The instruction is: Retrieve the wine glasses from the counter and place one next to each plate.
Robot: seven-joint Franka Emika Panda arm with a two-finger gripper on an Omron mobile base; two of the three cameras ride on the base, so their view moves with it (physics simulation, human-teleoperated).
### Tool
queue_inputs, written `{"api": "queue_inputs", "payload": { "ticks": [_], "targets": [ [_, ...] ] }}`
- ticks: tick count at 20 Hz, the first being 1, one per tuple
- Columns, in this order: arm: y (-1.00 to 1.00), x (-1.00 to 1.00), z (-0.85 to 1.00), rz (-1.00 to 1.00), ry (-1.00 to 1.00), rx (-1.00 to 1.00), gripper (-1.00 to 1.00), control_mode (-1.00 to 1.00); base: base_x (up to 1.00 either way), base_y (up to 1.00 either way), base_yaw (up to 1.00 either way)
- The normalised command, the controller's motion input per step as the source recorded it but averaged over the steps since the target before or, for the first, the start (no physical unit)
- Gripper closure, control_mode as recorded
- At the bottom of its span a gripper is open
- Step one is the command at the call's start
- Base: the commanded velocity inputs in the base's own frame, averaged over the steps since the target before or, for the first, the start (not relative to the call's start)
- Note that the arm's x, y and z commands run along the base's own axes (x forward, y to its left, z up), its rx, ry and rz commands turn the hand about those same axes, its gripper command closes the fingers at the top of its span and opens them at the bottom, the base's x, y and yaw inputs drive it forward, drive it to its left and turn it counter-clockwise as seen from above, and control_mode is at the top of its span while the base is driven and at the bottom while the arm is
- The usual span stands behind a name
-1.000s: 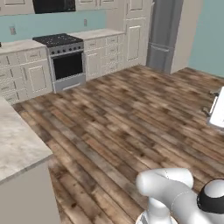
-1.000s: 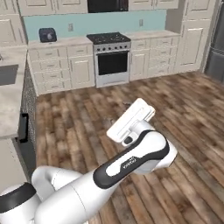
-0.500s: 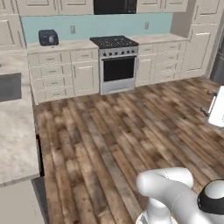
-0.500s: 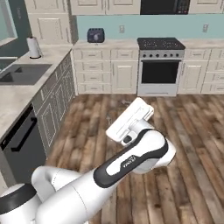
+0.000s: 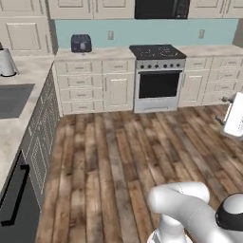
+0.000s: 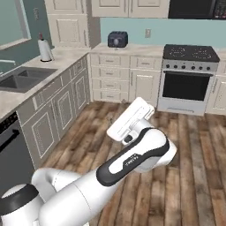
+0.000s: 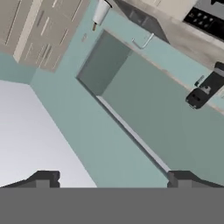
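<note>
Beige counter point(image 6: 66, 55) runs along the far wall and left side; no wine glasses can be made out. Gripper point(image 7: 111, 177) points upward at the wall, jaws wide apart, empty.

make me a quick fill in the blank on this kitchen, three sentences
1. The toaster stands on the counter to the ____ of the stove.
2. The floor is made of ____ planks.
3. The gripper has its jaws ____, holding nothing.

Missing words: left; wooden; open
</note>
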Motion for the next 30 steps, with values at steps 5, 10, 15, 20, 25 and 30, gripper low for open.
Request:
{"api": "queue_inputs", "payload": {
  "ticks": [5, 10, 15, 20, 25, 30],
  "targets": [
    [0.0, 0.0, 0.0, 0.0, 0.0, 0.0, -1.0, 1.0, 1.0, -0.36, 0.21],
    [0.0, 0.0, 0.0, 0.0, 0.0, 0.0, -1.0, 1.0, 1.0, -0.15, 0.16],
    [0.0, 0.0, 0.0, 0.0, 0.0, 0.0, -1.0, 1.0, 1.0, -0.34, 0.12],
    [0.0, 0.0, 0.0, 0.0, 0.0, 0.0, -1.0, 1.0, 1.0, -0.05, 0.01],
    [0.0, 0.0, 0.0, 0.0, 0.0, 0.0, -1.0, 1.0, 1.0, 0.06, 0.0],
    [0.0, 0.0, 0.0, 0.0, 0.0, 0.0, -1.0, 1.0, 1.0, 0.46, 0.0]
  ]
}}
